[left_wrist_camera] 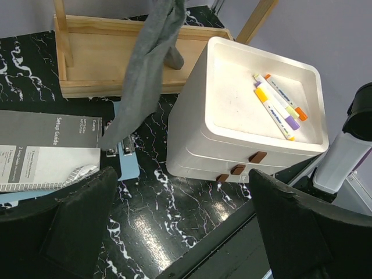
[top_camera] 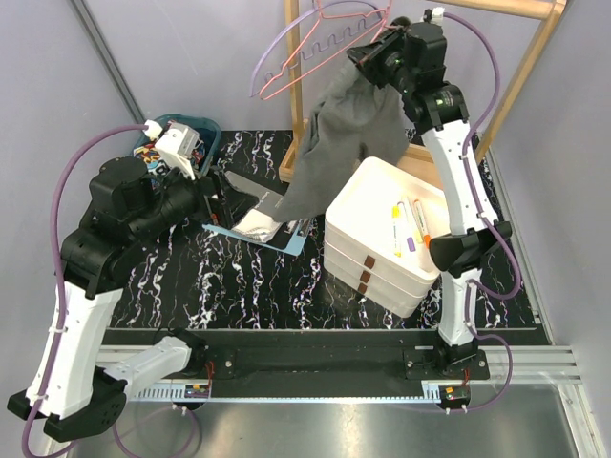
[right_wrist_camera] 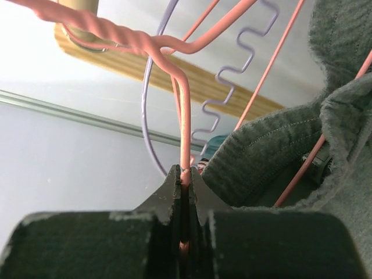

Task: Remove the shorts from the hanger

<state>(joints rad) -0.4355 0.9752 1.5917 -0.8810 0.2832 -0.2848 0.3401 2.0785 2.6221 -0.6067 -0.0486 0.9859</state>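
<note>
The table carries a wooden rack at the far side and a white drawer box right of centre. A few markers lie in the box's top tray.

The grey shorts hang from the pink hanger, up by the rack's top rail. They trail down in one long twisted fall, and the lowest corner ends just above the booklet. A lilac hanger sits bare just beside the pink one. A teal bin stands far left; a patch of bright print shows in it, but what lies there is too hidden to name.

The right gripper is up at the hanger with its jaws shut tight on the pink wire. The cloth bunches against them on one side. The left gripper hovers high over the booklet, its jaws spread as wide as they go and holding nothing.

The shorts look light, limp and thick-knit. They will likely sag and stretch rather than slide, and may catch on the thin wire. The best hold looks to be the thick hanging bulk just under the hanger, not the loose tail. With the right gripper steadying the wire, the left could pull down and away. A hard tug may swing the hanger or drag it along. Whether its hook sits on the rail I cannot tell.
</note>
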